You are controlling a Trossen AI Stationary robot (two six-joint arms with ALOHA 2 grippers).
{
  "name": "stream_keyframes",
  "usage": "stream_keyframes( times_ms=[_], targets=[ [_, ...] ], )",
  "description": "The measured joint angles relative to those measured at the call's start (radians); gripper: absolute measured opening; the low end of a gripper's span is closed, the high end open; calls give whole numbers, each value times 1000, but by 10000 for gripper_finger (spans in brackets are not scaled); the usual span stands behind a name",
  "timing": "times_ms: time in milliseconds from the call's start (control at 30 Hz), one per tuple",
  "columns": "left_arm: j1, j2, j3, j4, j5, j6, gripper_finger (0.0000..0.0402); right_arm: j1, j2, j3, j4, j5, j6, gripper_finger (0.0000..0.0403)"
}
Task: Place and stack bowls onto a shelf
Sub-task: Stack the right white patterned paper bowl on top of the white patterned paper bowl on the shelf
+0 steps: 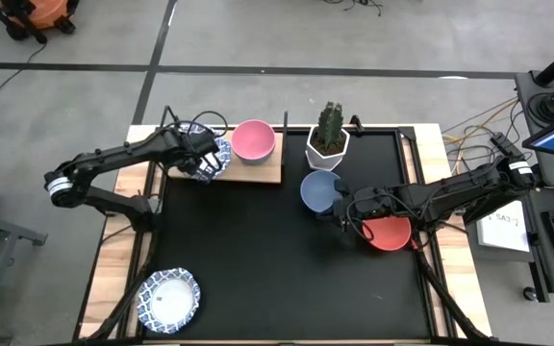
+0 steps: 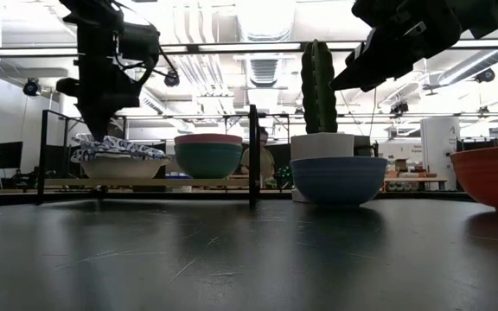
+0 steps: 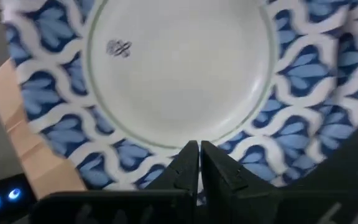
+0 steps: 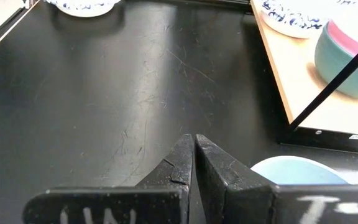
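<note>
Shelf [image 1: 258, 171] light wood, matt; patterned bowl [image 3: 179, 74] glossy glazed ceramic; tabletop [image 4: 104, 112] black, scuffed, slightly shiny.

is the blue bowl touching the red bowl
Apart. The high view shows the blue bowl and the red bowl separated by bare black tabletop, with the right arm between them.

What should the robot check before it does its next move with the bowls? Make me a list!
1. Left gripper over the shelf: ok, it sits above the patterned bowl there.
2. Left fingers shut on that bowl's rim: cannot tell, they look closed together, but the grip itself is hidden.
3. Pink bowl stacked in the green bowl on the shelf: ok.
4. Right gripper empty: ok, fingers shut on nothing, beside the blue bowl.
5. Bowls waiting on the table: not ok, the blue bowl, red bowl and another patterned bowl remain.
</note>
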Motion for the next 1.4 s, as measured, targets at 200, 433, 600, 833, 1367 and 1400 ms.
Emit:
stream_keyframes(
  times_ms=[200, 433, 600, 833, 1367, 1400],
  targets=[
    [0, -28, 107, -170, -210, -18, 0, 0, 0, 0, -4, 0, 0, 9],
    [39, -22, 109, -221, -252, -56, 0, 0, 0, 0, 0, 0, 0, 9],
    [53, 9, 34, -183, -268, -76, 0, 0, 0, 0, 1, -1, 14, 9],
    [53, 67, 0, -148, -262, -85, 0, 0, 0, 0, 1, -1, 16, 9],
    [-38, 58, 31, -135, -147, -60, 0, 1, 1, 0, -11, -2, 36, 9],
    [-64, 45, 38, -134, -113, -30, 0, 1, 1, 0, -11, -2, 36, 9]
  ],
)
